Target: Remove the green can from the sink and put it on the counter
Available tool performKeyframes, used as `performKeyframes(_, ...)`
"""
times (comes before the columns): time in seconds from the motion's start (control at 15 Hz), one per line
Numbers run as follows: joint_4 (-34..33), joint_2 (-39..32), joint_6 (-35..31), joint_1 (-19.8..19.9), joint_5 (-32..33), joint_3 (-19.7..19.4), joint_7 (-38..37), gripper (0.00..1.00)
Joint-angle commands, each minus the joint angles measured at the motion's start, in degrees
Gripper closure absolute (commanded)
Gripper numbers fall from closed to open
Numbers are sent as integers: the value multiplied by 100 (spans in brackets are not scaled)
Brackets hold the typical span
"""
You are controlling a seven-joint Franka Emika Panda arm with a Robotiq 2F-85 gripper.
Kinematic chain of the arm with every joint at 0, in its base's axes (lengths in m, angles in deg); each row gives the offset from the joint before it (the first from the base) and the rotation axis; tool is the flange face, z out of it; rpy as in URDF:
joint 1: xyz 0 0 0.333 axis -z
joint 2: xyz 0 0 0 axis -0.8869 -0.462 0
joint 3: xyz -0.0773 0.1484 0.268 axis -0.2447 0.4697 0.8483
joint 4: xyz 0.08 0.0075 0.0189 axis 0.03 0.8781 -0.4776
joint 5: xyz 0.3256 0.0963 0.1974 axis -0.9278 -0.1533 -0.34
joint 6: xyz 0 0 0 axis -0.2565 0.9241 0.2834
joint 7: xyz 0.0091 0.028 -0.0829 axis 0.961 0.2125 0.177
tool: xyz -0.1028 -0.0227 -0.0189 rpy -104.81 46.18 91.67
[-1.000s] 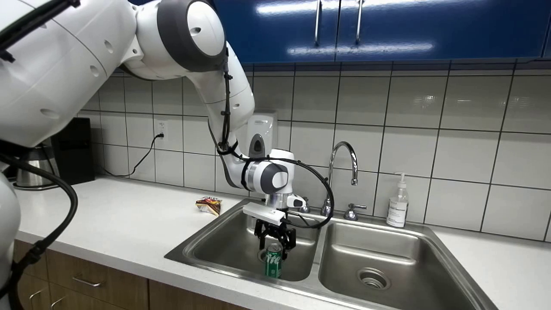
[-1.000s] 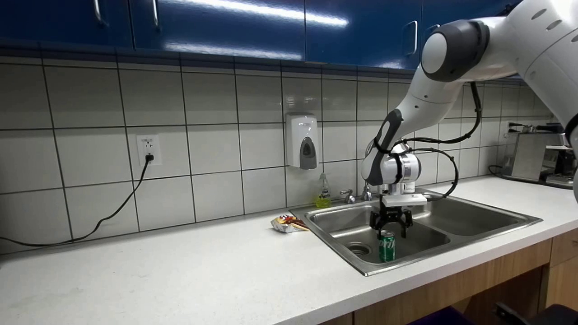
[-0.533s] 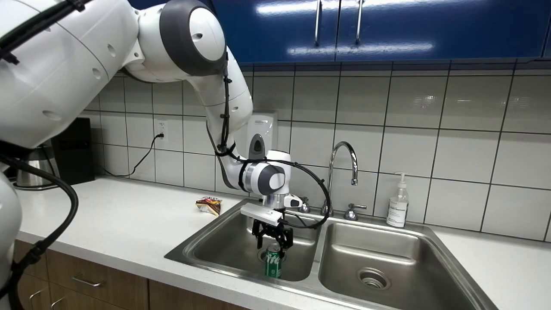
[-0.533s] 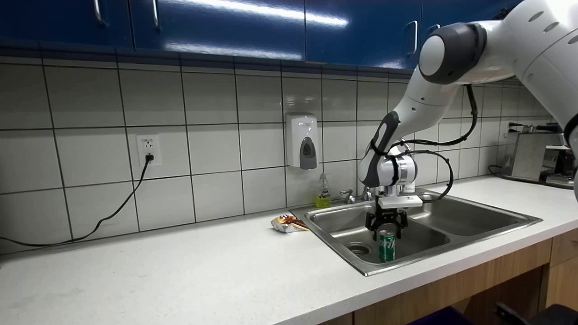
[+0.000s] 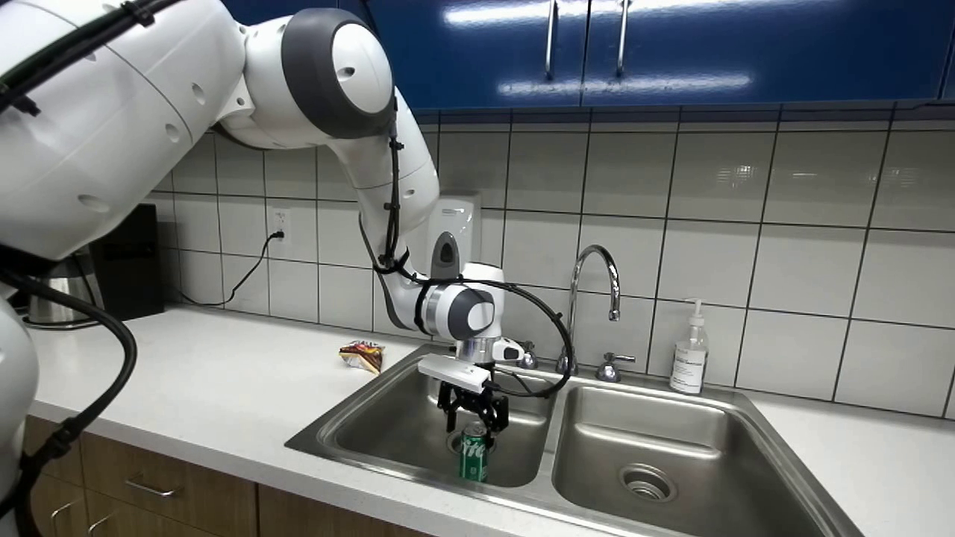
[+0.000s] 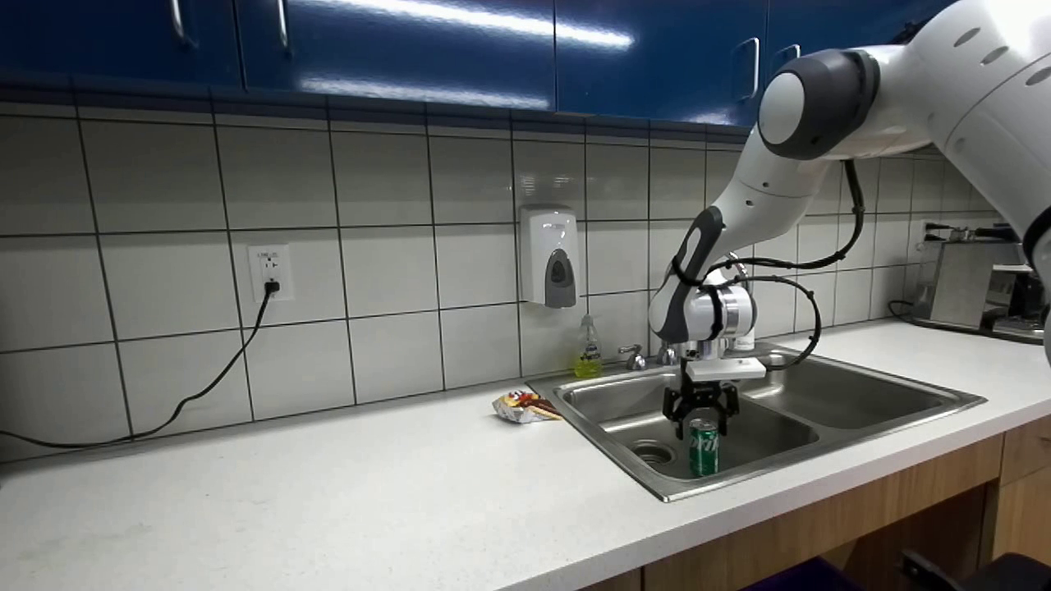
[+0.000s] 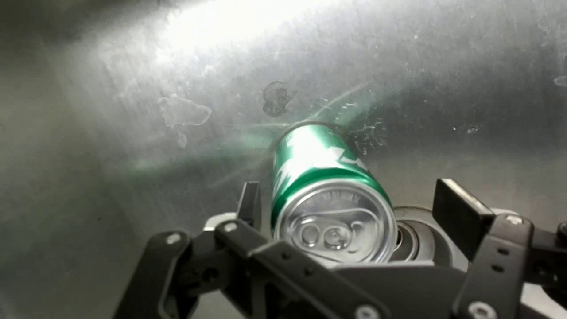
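The green can stands upright in a bowl of the stainless steel sink, near the front wall. It also shows in an exterior view and in the wrist view, with its silvery top toward the camera. My gripper is open and points down at the can's top. In the wrist view the fingers stand on either side of the can's top. The left finger is close to the can; a wider gap shows on the right. The white counter runs beside the sink.
A snack bag lies on the counter by the sink's corner. A chrome faucet and a white-labelled soap bottle stand behind the sink. A yellow-green bottle stands at the back. A wall dispenser hangs above.
The gripper has shifted slightly to the left in both exterior views, now more nearly over the can. The upper arm has sunk a little. The can has not moved and the gripper stays open.
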Motion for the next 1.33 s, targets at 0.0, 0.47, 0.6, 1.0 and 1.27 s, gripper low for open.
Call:
performKeyframes(0.0, -154, -91, 4, 10, 87, 5, 36, 0)
performKeyframes(0.47, -201, -142, 53, 20, 85, -3, 31, 44)
performKeyframes(0.6, -217, -162, 57, 27, 76, -3, 30, 60)
performKeyframes(1.0, -246, -164, 101, -1, 92, 1, 21, 62)
performKeyframes(1.27, -190, -29, 208, -97, 169, -43, -47, 62)
